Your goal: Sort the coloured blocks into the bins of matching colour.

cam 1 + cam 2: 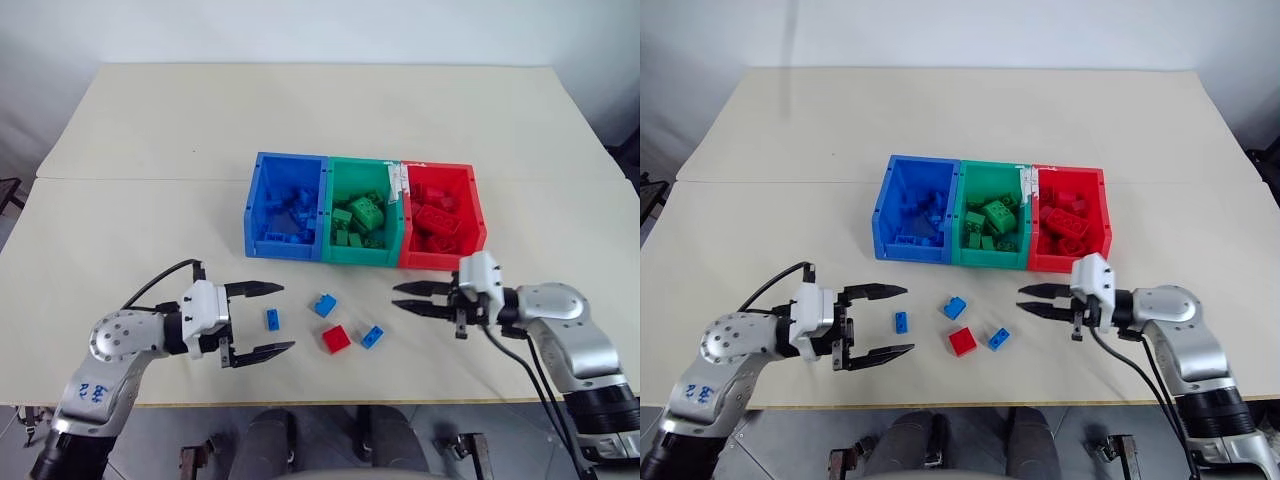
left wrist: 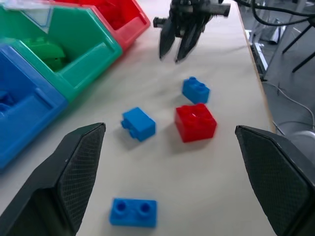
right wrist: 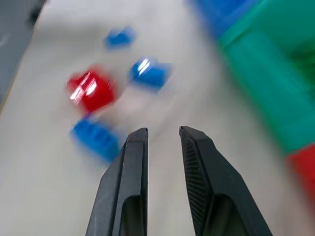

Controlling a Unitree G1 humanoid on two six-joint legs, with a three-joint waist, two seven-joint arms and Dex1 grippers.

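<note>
Three small blue blocks lie on the table in front of the bins: one on the left [image 1: 272, 318], one in the middle [image 1: 325, 304] and one on the right [image 1: 372, 336]. A square red block [image 1: 336, 339] sits between the last two. My left gripper [image 1: 288, 318] is open, level above the table, its fingers pointing at the left blue block. My right gripper [image 1: 395, 297] points left toward the blocks from the other side, slightly open with nothing between its fingers. Behind them stand the blue bin [image 1: 280, 248], green bin [image 1: 358, 256] and red bin [image 1: 478, 215], each holding bricks of its own colour.
The three bins touch side by side in a row at the table's middle. A seam [image 1: 150, 178] runs across the beige table behind them. The table's front edge [image 1: 330, 402] lies close below the blocks.
</note>
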